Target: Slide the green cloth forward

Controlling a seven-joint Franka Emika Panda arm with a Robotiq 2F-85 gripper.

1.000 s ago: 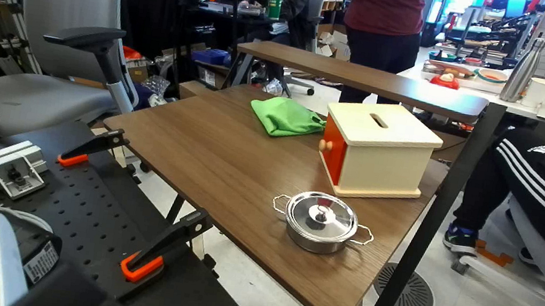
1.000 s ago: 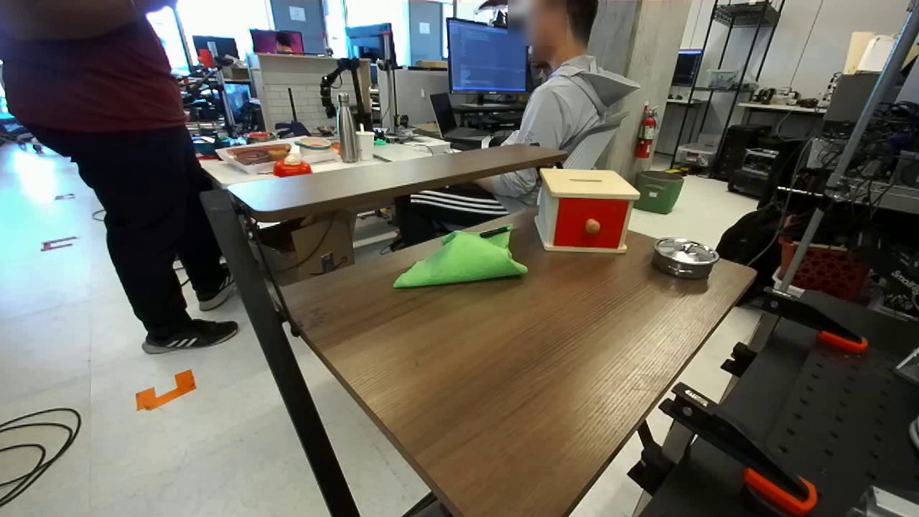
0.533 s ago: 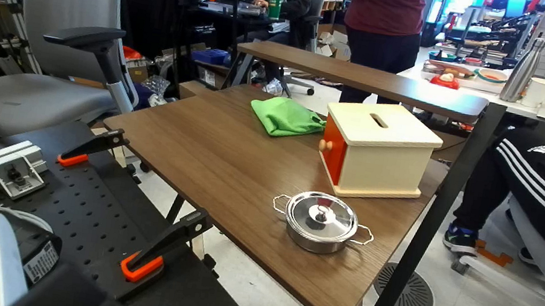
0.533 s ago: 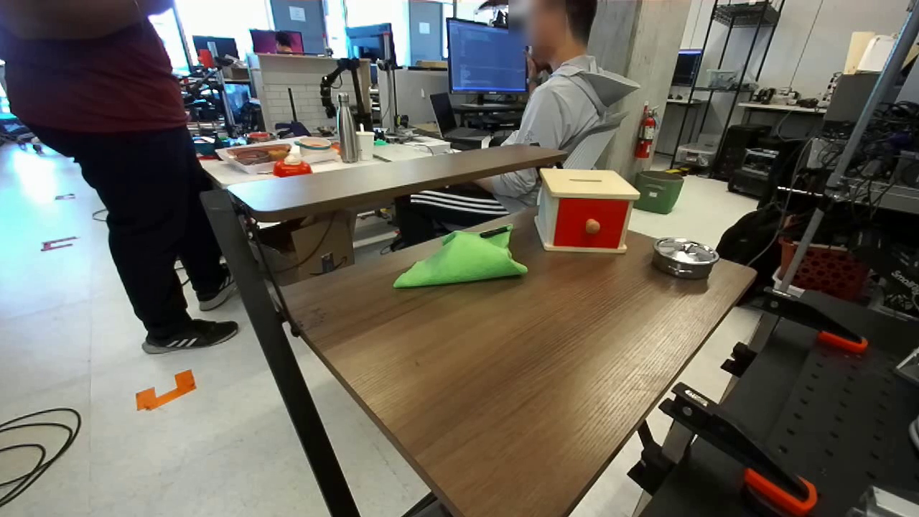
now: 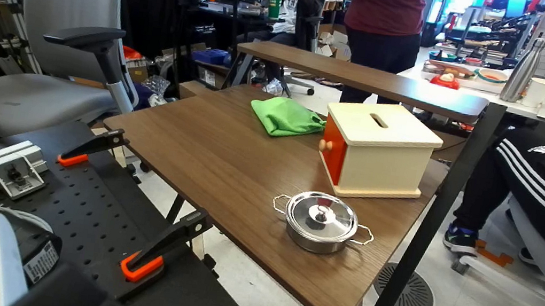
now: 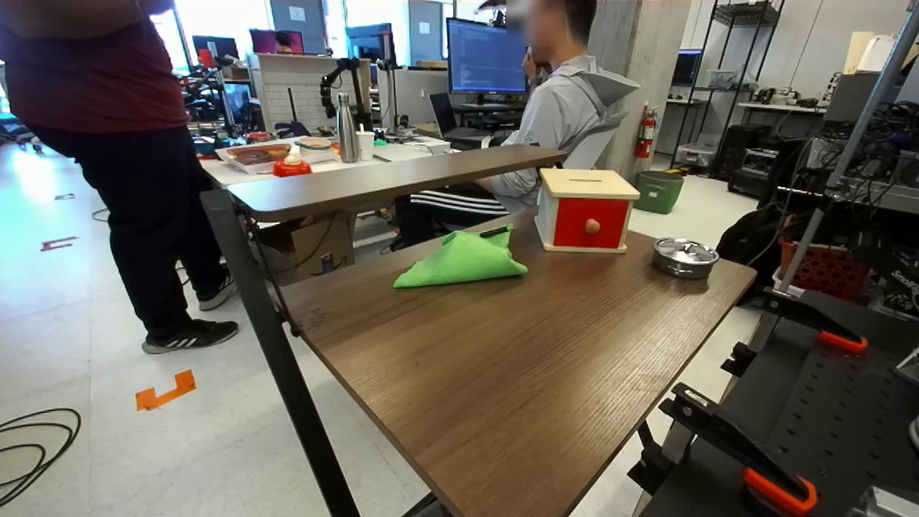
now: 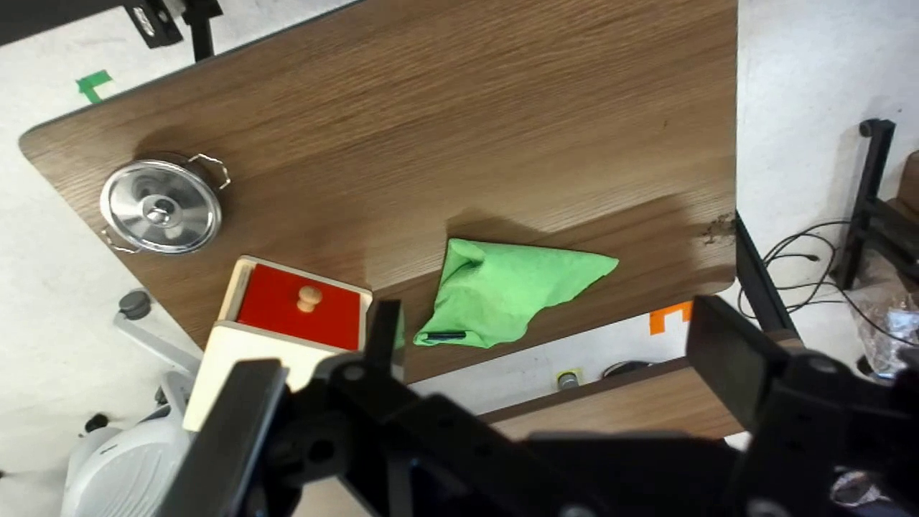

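Observation:
A crumpled green cloth lies on the brown table near its back edge, beside the wooden box. It also shows in an exterior view and in the wrist view, folded with one long pointed corner. A small dark strip sits at one corner of the cloth. My gripper is open and empty in the wrist view, its fingers wide apart. It appears high above the table, apart from the cloth. My gripper is out of view in both exterior views.
A cream box with a red door stands right next to the cloth. A lidded steel pot stands near the table's corner. A raised brown shelf on dark legs runs along the back edge. Orange-tipped clamps sit on the black workbench.
The cloth, box and pot have not moved. In the background, a seated person has shifted and raised a hand to the face.

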